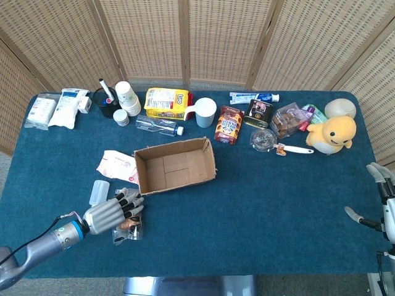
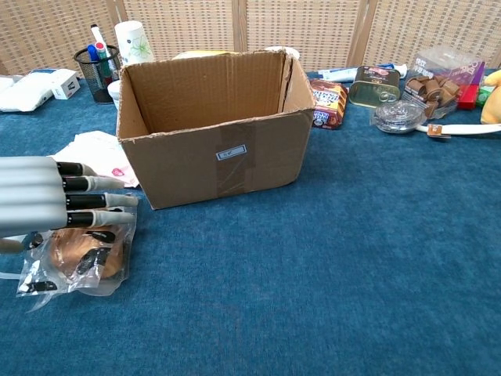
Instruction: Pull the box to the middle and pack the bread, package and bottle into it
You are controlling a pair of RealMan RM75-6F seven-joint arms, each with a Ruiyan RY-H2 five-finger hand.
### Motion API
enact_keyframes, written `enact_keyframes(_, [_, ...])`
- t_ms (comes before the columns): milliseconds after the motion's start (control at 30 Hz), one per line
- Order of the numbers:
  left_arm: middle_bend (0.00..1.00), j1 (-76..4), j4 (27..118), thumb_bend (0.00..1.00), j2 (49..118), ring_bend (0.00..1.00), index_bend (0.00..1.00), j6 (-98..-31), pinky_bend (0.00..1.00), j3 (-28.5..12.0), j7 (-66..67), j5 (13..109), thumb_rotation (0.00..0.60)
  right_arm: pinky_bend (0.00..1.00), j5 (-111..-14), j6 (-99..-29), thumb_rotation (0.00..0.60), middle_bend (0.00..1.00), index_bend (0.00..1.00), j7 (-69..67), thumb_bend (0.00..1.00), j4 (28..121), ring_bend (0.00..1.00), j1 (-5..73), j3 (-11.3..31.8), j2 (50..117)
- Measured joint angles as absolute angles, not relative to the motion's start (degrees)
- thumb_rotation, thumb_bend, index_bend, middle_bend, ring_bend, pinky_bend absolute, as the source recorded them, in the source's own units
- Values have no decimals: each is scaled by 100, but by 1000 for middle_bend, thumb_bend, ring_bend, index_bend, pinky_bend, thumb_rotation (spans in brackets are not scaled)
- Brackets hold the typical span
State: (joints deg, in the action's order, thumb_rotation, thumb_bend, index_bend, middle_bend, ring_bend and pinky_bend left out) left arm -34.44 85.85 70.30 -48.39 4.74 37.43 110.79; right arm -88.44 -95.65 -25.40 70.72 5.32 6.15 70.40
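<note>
Presently the left robot hand [image 2: 39, 205] lies over the bread [image 2: 82, 260], its fingers [image 1: 131, 205] extended and slightly spread across the top of the bag; whether they have closed on it cannot be determined from either view. The right robot hand [image 1: 379, 206] sits at the far right edge of the counter [image 1: 271, 203], fingers apart, holding nothing.

The bread is a small bun in a loose clear wrapper, lying just in front of the near left corner of the box [image 1: 175, 166]. Judged light, soft and easily crushed; the film looks slick and likely to slide or crumple under pressure. A gentle hold around the bun itself, from above with fingers on both sides, seems sounder than a pinch on the loose wrapper.

The box stands open near the counter's middle, empty. The package [image 1: 117, 166] lies flat beside its left wall. The bottle [image 1: 98, 192] lies left of the bread; it appears rigid and liable to roll.
</note>
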Motion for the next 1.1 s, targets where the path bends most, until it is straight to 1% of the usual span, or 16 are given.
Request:
enact_keyframes(33, [5,-3435,8534,55,7095,0,9,-4889,303,471,3782,11091,600,288,-8853,-9577,600,115,100,-2551,0,7077,102,529,620,7037])
enact_keyframes(100, [71,-3401,8434,56,7257,18,82,-5025,385,465,3832,11103,600,288,-8866,-9593,600,115,101,-2562,0,7081,102,523,626,7031])
enact_keyframes(133, [139,-3388,8393,55,7326,58,153,-5084,449,466,3844,11108,600,288,-8874,-9607,600,116,101,-2570,0,7081,102,518,630,7028])
enact_keyframes(200, [285,-3378,8288,56,7454,206,299,-5199,555,487,3864,11162,600,287,-8883,-9625,600,121,102,-2577,0,7083,102,511,639,7023])
enact_keyframes(267, [452,-3382,8201,57,7543,389,470,-5280,683,534,3868,11269,600,287,-8895,-9648,600,124,104,-2598,0,7090,102,505,648,7017])
enact_keyframes(333, [584,-3384,8114,60,7646,518,603,-5387,786,582,3848,11358,600,288,-8912,-9666,600,124,106,-2612,0,7094,102,498,652,7011])
enact_keyframes(367, [632,-3387,8063,62,7698,564,652,-5467,824,611,3828,11423,600,288,-8920,-9671,600,125,106,-2616,0,7096,102,496,652,7009])
enact_keyframes(400, [653,-3389,8023,63,7731,585,675,-5533,842,631,3807,11474,600,288,-8928,-9676,600,125,107,-2622,0,7097,102,494,651,7007])
enact_keyframes(467, [675,-3387,7933,64,7796,607,696,-5719,861,671,3739,11570,600,287,-8943,-9679,600,125,107,-2635,0,7100,102,491,649,7004])
enact_keyframes(733, [674,-3288,7565,64,7832,608,696,-6630,863,733,3253,11733,600,288,-8991,-9664,600,126,107,-2650,0,7127,102,497,643,7004])
enact_keyframes(933, [670,-3132,7445,63,7610,604,693,-7343,863,609,2647,11535,600,288,-9027,-9672,600,126,107,-2625,0,7172,102,497,635,7004])
enact_keyframes(1100, [671,-3002,7392,63,7280,604,693,-8102,863,472,2065,11431,600,287,-9049,-9659,600,126,107,-2613,0,7199,102,505,632,7000])
